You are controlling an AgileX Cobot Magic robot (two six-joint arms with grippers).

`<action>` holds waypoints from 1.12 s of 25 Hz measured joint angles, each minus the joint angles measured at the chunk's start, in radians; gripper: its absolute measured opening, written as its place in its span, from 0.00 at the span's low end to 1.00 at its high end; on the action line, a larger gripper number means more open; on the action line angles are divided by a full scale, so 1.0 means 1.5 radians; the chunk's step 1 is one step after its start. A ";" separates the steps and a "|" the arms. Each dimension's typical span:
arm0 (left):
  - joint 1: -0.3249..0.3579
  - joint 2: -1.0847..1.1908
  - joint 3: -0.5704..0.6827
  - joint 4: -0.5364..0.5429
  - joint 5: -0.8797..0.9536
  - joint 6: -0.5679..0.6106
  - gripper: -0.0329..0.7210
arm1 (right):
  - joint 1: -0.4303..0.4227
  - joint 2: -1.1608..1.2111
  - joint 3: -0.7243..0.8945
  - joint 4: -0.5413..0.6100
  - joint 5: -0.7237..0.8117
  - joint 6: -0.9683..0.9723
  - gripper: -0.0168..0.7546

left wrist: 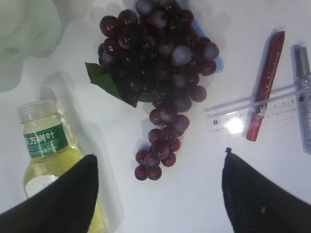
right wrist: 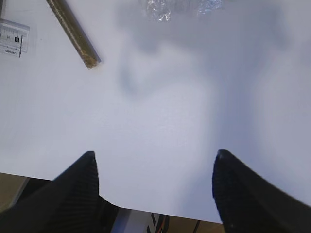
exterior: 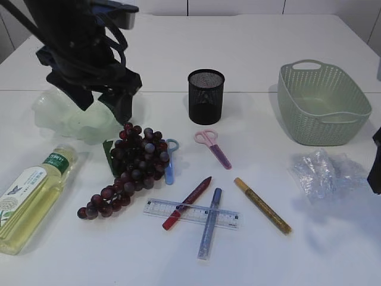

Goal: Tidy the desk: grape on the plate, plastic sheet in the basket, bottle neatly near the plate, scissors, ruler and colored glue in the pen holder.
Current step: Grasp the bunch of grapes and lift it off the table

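White tabletop (exterior: pixel 268 47) fills the scene, with a seam running across it behind the objects and bare surface left open along the near edge. Near the left edge a pale green plate (exterior: pixel 65 119) is partly covered by the left arm, whose left gripper (left wrist: pixel 158 194) is held above the table with its jaws spread wide and nothing between them; below it the grape bunch (left wrist: pixel 158 73) is seen lying just right of the plate, its lower tip near the bottle (left wrist: pixel 46 150), which lies on its side at the left margin. A blue-handled pair of scissors (exterior: pixel 171 158) is tucked against the bunch, and a pink pair (exterior: pixel 211 146) lies apart in front of the black mesh pen holder (exterior: pixel 206 95). A clear ruler (exterior: pixel 193 213) is crossed by a red glue pen (exterior: pixel 187 202) and a blue one (exterior: pixel 209 223); a gold glue pen (exterior: pixel 262 204) lies separately to the right. The basket (exterior: pixel 321 101) stands near the right edge, the crumpled plastic sheet (exterior: pixel 324 173) in front of it. The right gripper (right wrist: pixel 155 189) hangs over the table's near right edge, apparently over bare surface, jaws wide apart and empty.
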 joint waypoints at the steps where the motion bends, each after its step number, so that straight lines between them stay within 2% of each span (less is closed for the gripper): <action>1: 0.000 0.011 0.000 0.000 0.000 -0.001 0.81 | 0.000 0.003 0.000 0.000 0.000 0.000 0.73; 15: 0.000 0.162 -0.001 0.003 0.000 -0.004 0.81 | 0.000 0.004 0.000 0.000 -0.002 0.000 0.73; 28: 0.000 0.240 -0.001 0.002 -0.004 -0.003 0.81 | 0.000 0.004 0.000 0.000 0.000 0.000 0.73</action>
